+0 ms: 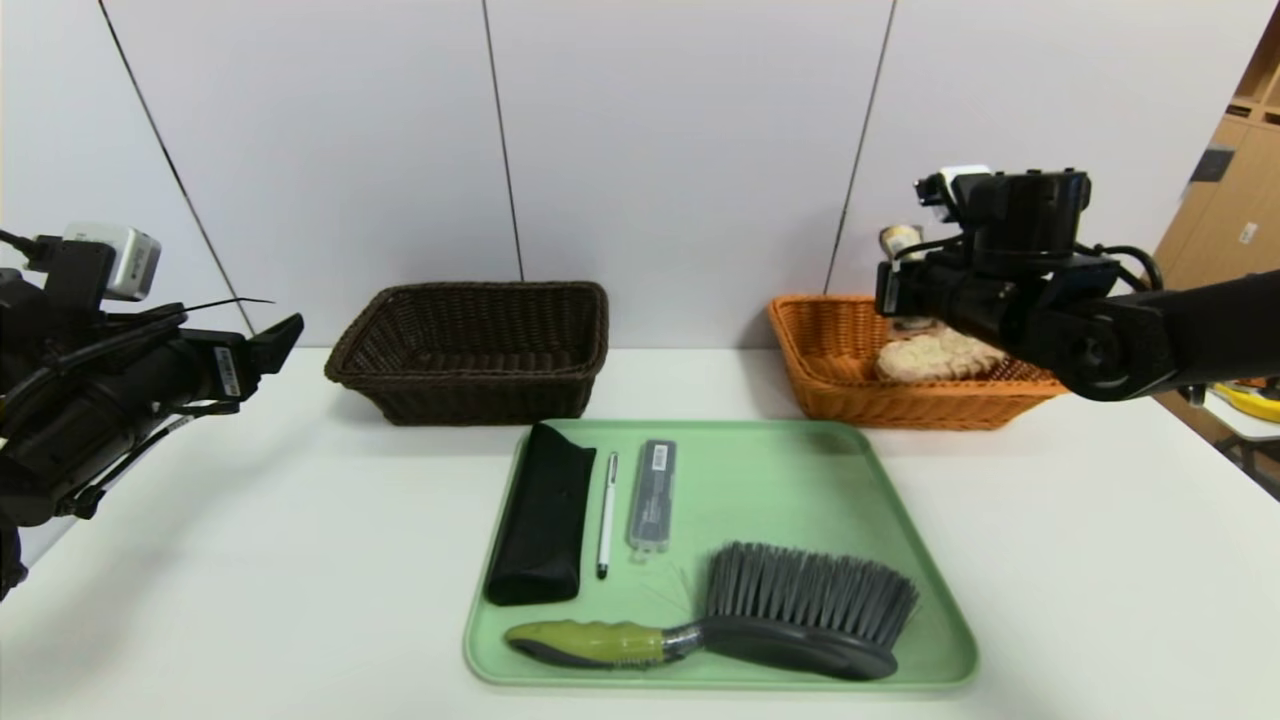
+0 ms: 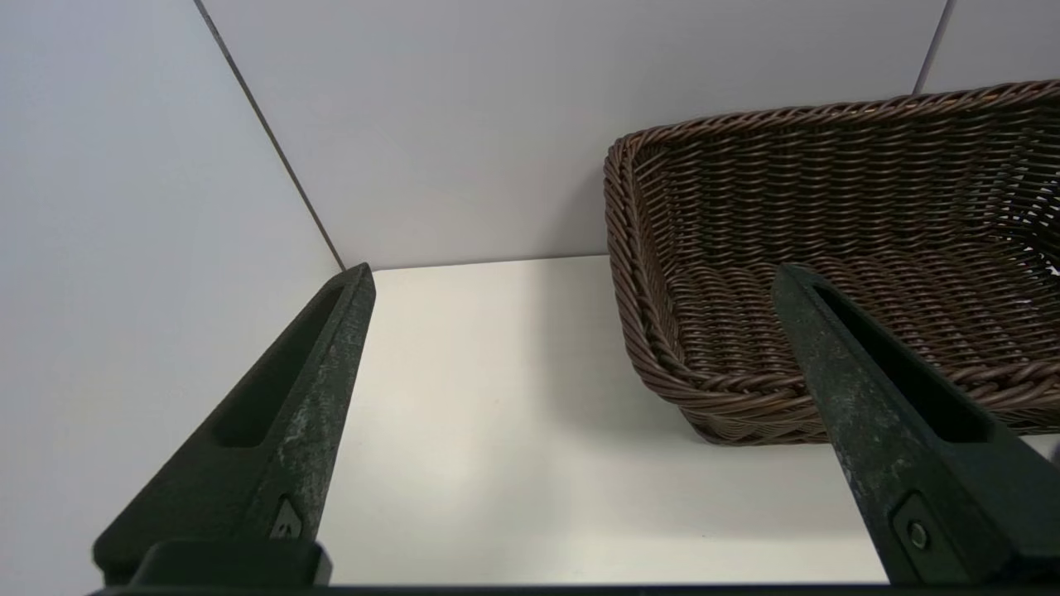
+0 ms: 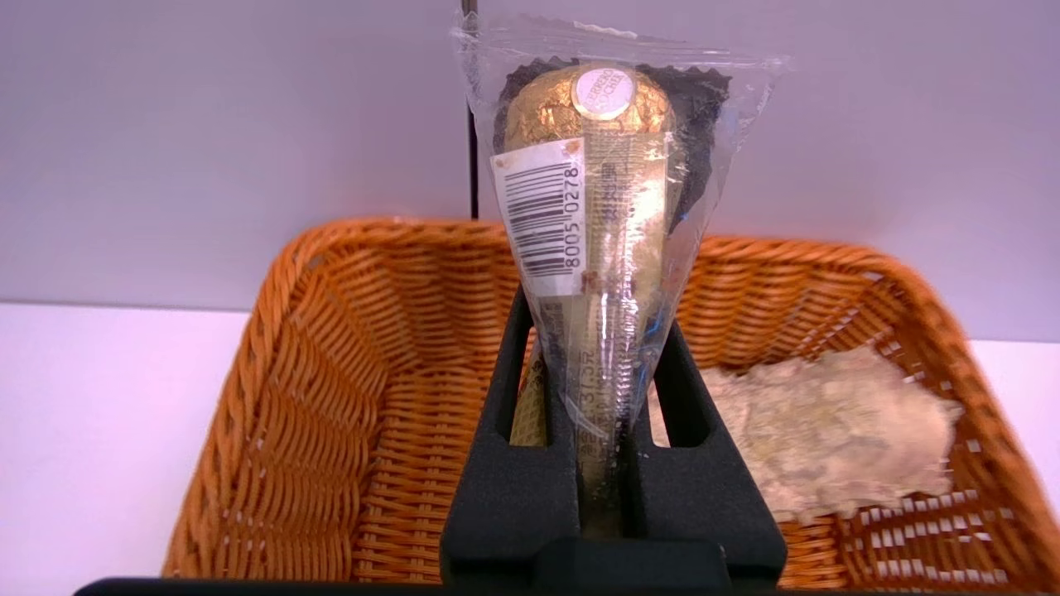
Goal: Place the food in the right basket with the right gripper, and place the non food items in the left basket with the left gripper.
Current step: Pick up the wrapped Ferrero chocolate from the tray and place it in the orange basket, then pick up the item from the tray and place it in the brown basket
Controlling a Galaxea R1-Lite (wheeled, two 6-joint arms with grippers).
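My right gripper is shut on a clear packet holding a gold-wrapped chocolate, held above the orange basket, also seen in the right wrist view. A pale rice cake lies in that basket. My left gripper is open and empty, left of the dark brown basket. On the green tray lie a black case, a white pen, a grey lead box and a grey brush with a green handle.
The white table reaches the grey wall behind the baskets. A wooden cabinet stands at the far right. The brown basket's near corner lies just beside my left gripper's fingers.
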